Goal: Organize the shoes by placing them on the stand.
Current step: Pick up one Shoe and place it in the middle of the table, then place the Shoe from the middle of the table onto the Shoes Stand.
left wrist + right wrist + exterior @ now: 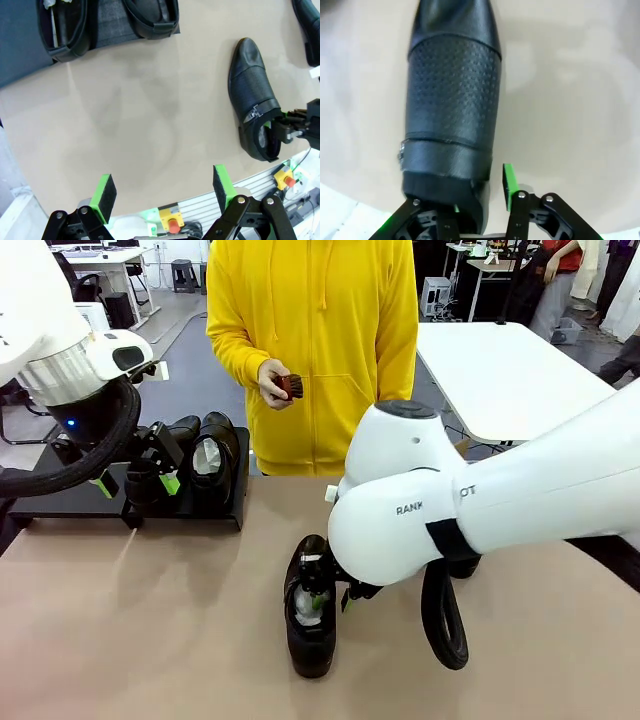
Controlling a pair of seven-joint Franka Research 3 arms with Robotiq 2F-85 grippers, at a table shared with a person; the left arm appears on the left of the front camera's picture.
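Black glossy leather: one shoe (310, 625) is lying on the tan table (150, 640), off the stand (60, 502), nearer the robot than it and past its right end. The right gripper (482, 192) is straddling the side wall of this shoe's opening near the heel. Its jaws are apart, and the visible pad (508, 180) is standing just clear of the leather. Two more shoes (215, 455) are sitting side by side on the stand. The left gripper (164, 187) is hovering near the stand's front edge, jaws wide apart and holding nothing. Beyond the stand, a person's hand (272, 380) is holding a small brush (291, 387). Judgement: the shoe is looking stiff, fairly light, and slick on its smooth tapering toe. The rim of the opening is offering the surest hold, one finger inside and one outside.
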